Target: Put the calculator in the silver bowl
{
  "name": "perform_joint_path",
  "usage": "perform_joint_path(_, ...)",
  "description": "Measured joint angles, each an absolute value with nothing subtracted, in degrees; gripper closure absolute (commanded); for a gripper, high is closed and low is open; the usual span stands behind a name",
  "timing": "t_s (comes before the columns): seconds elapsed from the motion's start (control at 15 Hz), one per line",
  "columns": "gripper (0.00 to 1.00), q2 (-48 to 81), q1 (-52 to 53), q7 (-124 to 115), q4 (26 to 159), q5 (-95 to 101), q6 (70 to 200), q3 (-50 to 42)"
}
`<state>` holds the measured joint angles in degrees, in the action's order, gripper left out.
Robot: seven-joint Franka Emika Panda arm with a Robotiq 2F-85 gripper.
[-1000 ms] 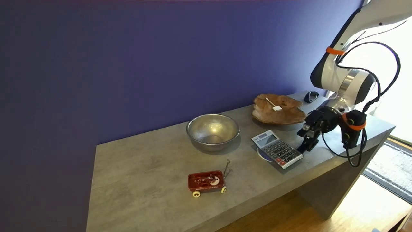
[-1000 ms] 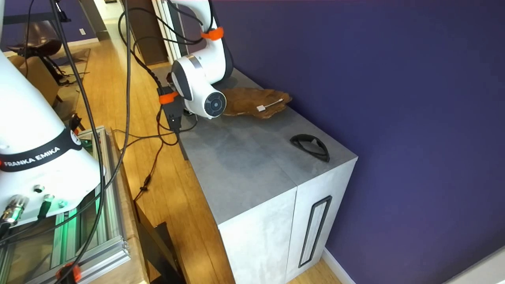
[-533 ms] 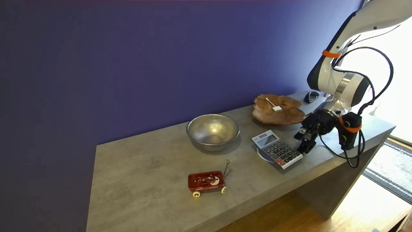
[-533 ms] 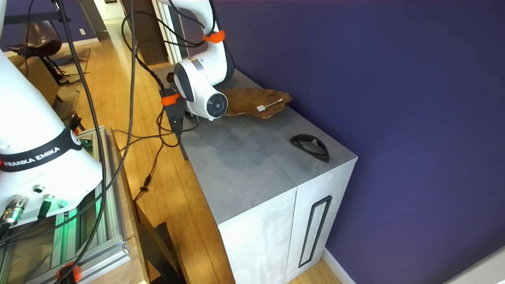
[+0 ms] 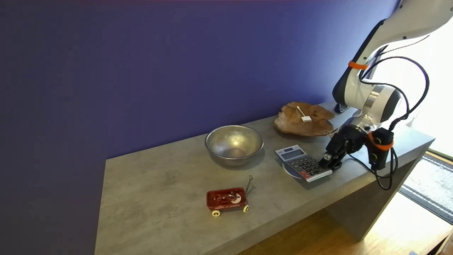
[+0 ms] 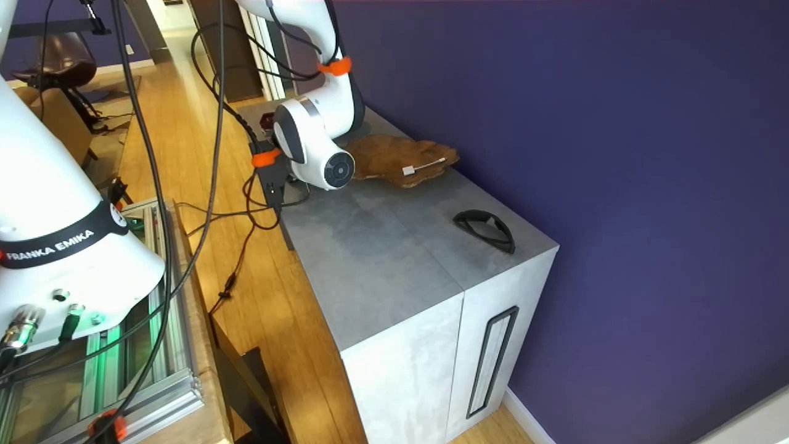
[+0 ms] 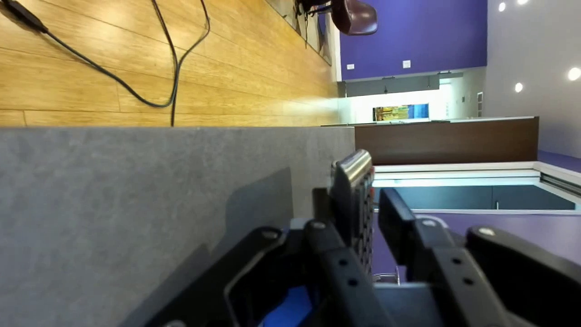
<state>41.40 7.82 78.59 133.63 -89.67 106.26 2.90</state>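
Note:
The grey calculator (image 5: 300,163) lies tilted on a round blue disc (image 5: 291,173) in an exterior view, its display end towards the silver bowl (image 5: 231,160). That bowl stands upright to its left with a bare, shiny inside. At the calculator's right-hand edge is my gripper (image 5: 328,165), its jaws on either side of the edge. From the wrist, the calculator (image 7: 355,167) shows between the narrowed jaws of the gripper (image 7: 353,200). One finger lies along its underside; a thin gap separates the other finger (image 7: 392,213) from the keys. The lower fingertip is partly hidden.
A brown wooden bowl (image 5: 288,124) holding a white adapter (image 5: 306,119) sits close behind the gripper, near the purple wall. A red toy wagon (image 5: 226,199) stands left of the calculator. Black glasses (image 6: 486,230) lie on the cabinet top. The counter's front edge (image 5: 311,207) runs nearby.
The arm has moved left and down to the calculator, and the jaws have narrowed around its edge. The calculator has shifted slightly. The wooden bowl and its adapter have been nudged a little.

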Motion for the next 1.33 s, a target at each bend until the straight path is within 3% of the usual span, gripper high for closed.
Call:
perform_joint_path(0.8,0.96,41.13,7.42,79.92,133.77,-89.59,101.42,2.43)
perform_joint_path(1.33,0.96,27.44,8.15,78.94,143.46,-91.24,106.04,1.97)
